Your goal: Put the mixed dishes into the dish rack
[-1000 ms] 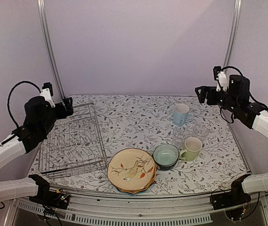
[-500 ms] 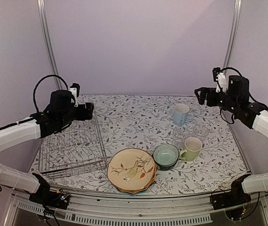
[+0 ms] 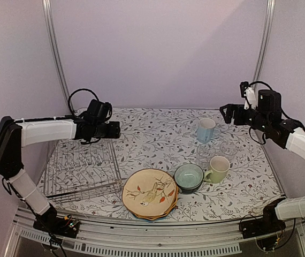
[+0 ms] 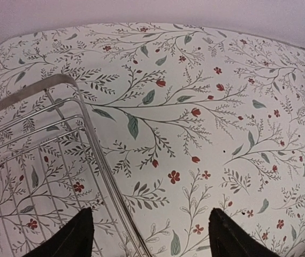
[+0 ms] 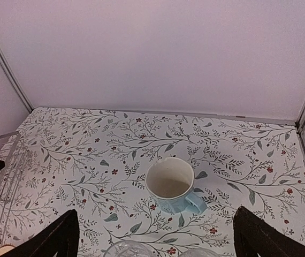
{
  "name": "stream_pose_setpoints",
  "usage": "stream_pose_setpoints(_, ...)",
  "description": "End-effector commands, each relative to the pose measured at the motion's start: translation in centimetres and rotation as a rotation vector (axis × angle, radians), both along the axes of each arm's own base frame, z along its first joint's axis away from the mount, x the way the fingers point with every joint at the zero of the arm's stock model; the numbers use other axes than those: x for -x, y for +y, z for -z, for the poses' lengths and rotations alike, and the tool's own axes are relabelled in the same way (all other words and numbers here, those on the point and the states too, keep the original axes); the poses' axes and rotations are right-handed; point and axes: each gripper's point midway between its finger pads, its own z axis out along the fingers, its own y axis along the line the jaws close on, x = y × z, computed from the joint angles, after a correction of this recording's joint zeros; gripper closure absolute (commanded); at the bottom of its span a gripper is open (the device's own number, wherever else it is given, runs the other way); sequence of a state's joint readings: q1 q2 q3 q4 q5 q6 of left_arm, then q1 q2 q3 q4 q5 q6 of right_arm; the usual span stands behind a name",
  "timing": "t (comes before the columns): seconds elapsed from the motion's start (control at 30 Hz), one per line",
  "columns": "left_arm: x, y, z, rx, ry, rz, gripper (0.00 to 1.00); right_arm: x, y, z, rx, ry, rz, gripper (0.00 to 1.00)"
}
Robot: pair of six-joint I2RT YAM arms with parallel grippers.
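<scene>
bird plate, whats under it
The tan bird plate sits on a stack: thin rims of other plates peek out along its near edge. Their faces and exact count are covered.

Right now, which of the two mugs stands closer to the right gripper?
The light blue mug, at the back near the right gripper; the pale yellow-green mug stands farther forward.

Wide-spread tool [image 4: 151, 227] hangs above the rack [image 4: 92, 135] corner.
</scene>
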State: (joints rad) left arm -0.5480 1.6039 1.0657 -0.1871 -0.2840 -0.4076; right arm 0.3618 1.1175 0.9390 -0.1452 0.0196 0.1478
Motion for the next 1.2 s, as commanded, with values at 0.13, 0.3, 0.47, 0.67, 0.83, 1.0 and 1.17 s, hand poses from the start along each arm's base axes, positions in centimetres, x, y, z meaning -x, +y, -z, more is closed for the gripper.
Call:
stream_pose_setpoints(0.13,-1.2,-0.2,3.7,-0.111,0.121,-0.042,0.35,0.7,0.8,1.4,-0.041,0.024,-0.034,0.01)
stream_pose_setpoints(0.3,-1.9,0.2,4.5,-0.150,0.143,-0.073,0.44,0.8,1.0,2.6,-0.046,0.051,-0.043,0.01)
stream_pose_setpoints(0.47,-2.3,0.7,5.3,-0.160,0.162,-0.081,0.56,0.9,1.0,3.2,-0.042,0.061,-0.044,0.01)
stream_pose_setpoints(0.67,-3.0,-0.2,5.4,-0.172,0.178,-0.026,0.80,0.8,1.1,3.8,-0.044,0.075,-0.047,0.01)
stream_pose_setpoints(0.83,-4.3,-1.2,5.1,-0.196,0.179,0.014,0.88,0.8,1.2,4.2,-0.047,0.083,-0.048,0.01)
stream_pose_setpoints(1.0,-6.4,-2.9,4.4,-0.177,0.159,0.031,0.96,0.6,1.4,4.4,-0.050,0.090,-0.054,0.01)
stream_pose_setpoints(1.17,-8.2,-4.8,4.3,-0.116,0.149,0.019,1.00,0.5,1.5,4.4,-0.052,0.092,-0.060,0.01)
